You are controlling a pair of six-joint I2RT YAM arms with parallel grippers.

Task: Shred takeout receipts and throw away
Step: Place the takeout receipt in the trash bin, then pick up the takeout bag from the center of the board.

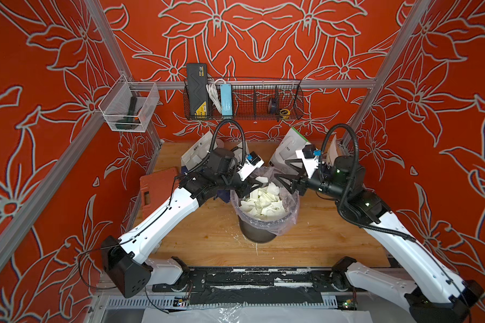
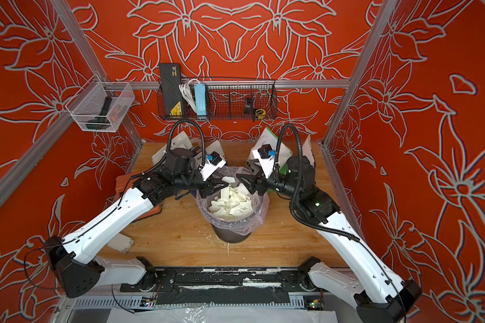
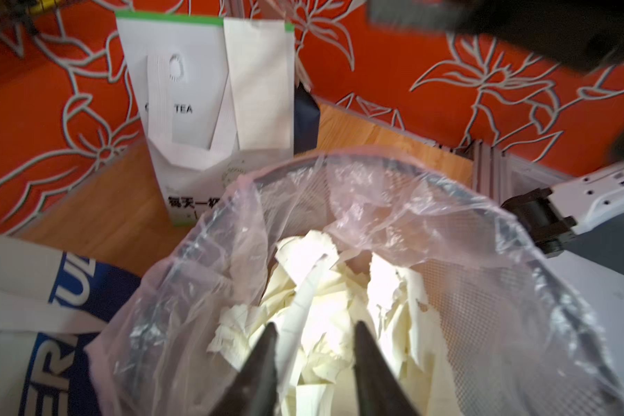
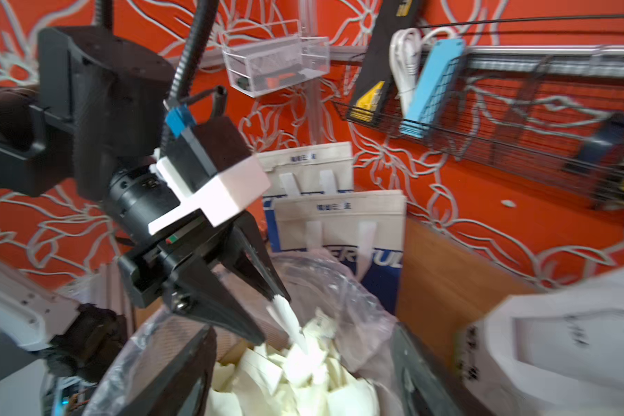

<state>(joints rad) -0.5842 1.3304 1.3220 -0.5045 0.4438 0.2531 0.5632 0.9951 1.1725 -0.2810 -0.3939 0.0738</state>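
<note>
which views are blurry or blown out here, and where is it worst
Left wrist view: the torn scraps in the bin glare almost pure white, and the blue-lettered bag is soft. Right wrist view: motion blur all over, worst on the white-and-green bag, while the left gripper looks fairly crisp. Both top views: sharp, evenly lit.

Both top views are lit brightly and evenly from above, and only short, soft shadows are cast on the pale wooden tabletop (image 1: 333, 232) around the dark round bin lined with clear plastic (image 1: 258, 233). Far from the bin, the aluminium frame posts (image 1: 109, 39) are splayed by wide-angle distortion. In the left wrist view the torn white paper scraps (image 3: 325, 288) inside the bin are overexposed. Both wrist views are smeared by motion blur, most strongly towards their edges.
</note>
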